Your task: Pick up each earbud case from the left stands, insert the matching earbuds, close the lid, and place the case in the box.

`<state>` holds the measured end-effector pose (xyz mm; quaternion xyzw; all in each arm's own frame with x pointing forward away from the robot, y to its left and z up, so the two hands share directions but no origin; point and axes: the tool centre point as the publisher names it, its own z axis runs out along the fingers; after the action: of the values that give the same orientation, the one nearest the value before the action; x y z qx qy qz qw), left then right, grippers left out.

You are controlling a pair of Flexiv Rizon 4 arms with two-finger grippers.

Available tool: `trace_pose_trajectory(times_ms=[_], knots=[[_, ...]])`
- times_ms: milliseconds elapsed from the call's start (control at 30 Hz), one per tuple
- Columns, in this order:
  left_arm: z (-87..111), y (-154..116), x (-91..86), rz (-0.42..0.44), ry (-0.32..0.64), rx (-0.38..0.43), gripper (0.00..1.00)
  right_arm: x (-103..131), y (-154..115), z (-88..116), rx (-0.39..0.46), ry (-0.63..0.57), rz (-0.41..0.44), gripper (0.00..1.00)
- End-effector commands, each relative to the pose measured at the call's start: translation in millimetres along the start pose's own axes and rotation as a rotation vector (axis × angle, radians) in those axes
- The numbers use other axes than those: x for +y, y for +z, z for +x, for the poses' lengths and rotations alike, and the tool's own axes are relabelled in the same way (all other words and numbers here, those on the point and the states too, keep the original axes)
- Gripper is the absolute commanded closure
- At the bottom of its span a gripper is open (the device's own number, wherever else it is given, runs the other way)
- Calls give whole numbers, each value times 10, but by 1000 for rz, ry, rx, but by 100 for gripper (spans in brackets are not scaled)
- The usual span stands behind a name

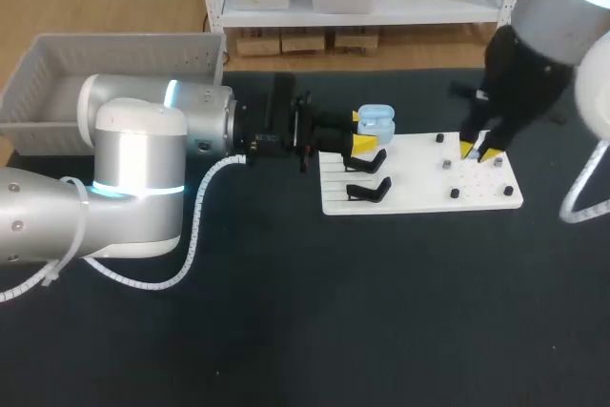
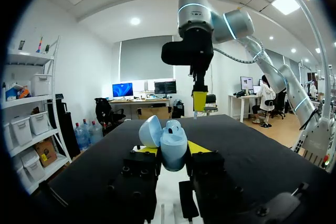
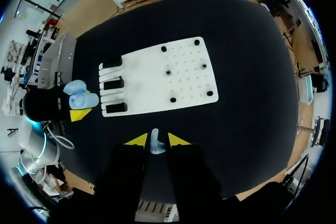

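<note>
Fingers on the left gripper (image 2: 172,149) stand at a narrow gap, their yellow tips pressed to both sides of the pale blue earbud case (image 2: 173,144). Its lid is swung open and leans to one side. The case is off the black stands (image 1: 368,174) and hangs over the far left corner of the white board (image 1: 419,178). The left arm (image 1: 143,164) comes in from the desk's left edge and lies nearly level, with the wrist straight and the fingers pointing toward the right edge.

The right gripper (image 3: 157,140) is almost closed and pinches a small pale earbud (image 3: 155,144) between its tips. It points straight down above the right end of the board, clear of its surface. The right arm (image 1: 562,7) descends from the far right corner.

The board lies on the dark desk (image 1: 286,331), right of the middle. A grey box (image 1: 57,69) sits at the far left corner.
</note>
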<state>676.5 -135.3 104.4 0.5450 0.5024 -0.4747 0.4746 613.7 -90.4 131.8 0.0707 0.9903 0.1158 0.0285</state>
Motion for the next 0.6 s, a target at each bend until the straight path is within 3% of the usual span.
trace_pose_trajectory(times_ms=[33, 300, 600], knots=[[11, 3, -14, -6, 3, -3, 100, 150, -344, 14, 44, -54, 34, 100], [11, 3, -14, -6, 3, -3, 100, 519, -489, 10, 50, -209, 82, 100], [11, 3, -14, -6, 3, -3, 100, 814, -382, -56, 17, -326, 153, 100]])
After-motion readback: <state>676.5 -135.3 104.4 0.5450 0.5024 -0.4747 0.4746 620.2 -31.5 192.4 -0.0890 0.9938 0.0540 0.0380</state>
